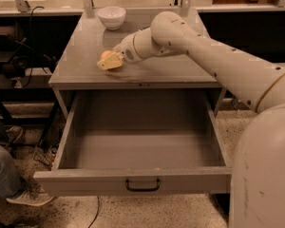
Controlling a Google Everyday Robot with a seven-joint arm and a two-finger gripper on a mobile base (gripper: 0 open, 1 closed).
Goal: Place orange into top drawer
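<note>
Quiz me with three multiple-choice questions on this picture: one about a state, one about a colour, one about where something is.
1. The top drawer is:
A. shut
B. pulled open and empty
C. pulled open and full of cans

2. The bowl is:
A. white
B. red
C. black

3. The orange is:
A. inside the drawer
B. in the bowl
C. on the cabinet top, right at the gripper

Answers:
1 B: the drawer sticks out toward the camera and its grey floor is bare.
2 A: the bowl at the back of the cabinet top is plainly white.
3 C: the orange peeks out just behind the gripper, which is low over the left part of the cabinet top, well apart from the bowl.
</note>
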